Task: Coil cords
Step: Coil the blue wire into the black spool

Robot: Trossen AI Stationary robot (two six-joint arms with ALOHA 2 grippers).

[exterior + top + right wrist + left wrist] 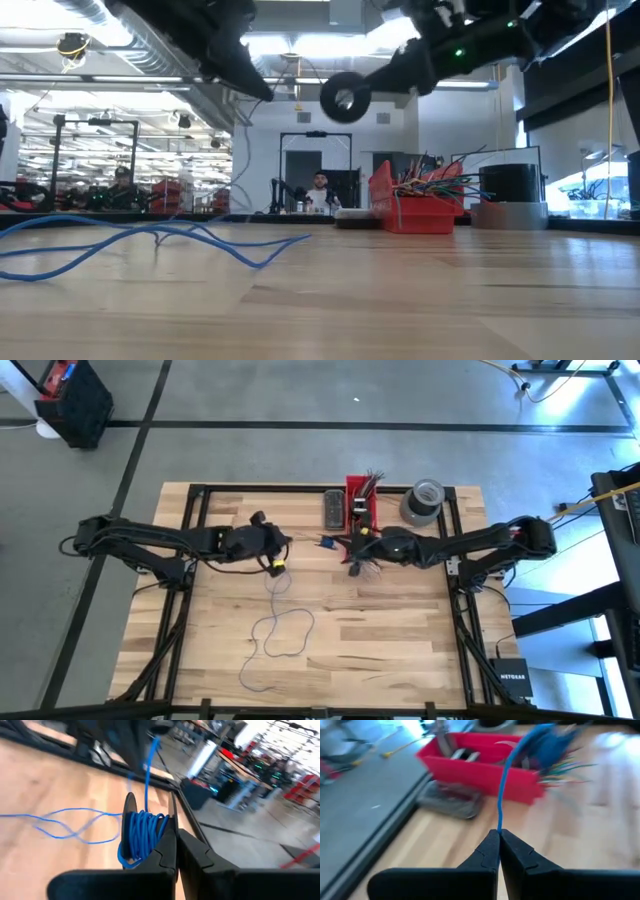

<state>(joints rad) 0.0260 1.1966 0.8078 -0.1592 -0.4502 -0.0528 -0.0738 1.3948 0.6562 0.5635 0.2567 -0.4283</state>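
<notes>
cord [141,832]: thin, limp, springy; coil at table's 12 | left claw [499,836] pinches free strand; right claw [176,832] clamps coil | grip coil's bundled turns

1. Both dark arms reach inward from opposite sides, raised above the desk.
2. The left tool [499,834] has its fingers pressed together.
3. The right tool [176,832] is likewise closed.

Blue cord [150,240] looped on wooden table [400,300], red bin [415,212] behind
</notes>
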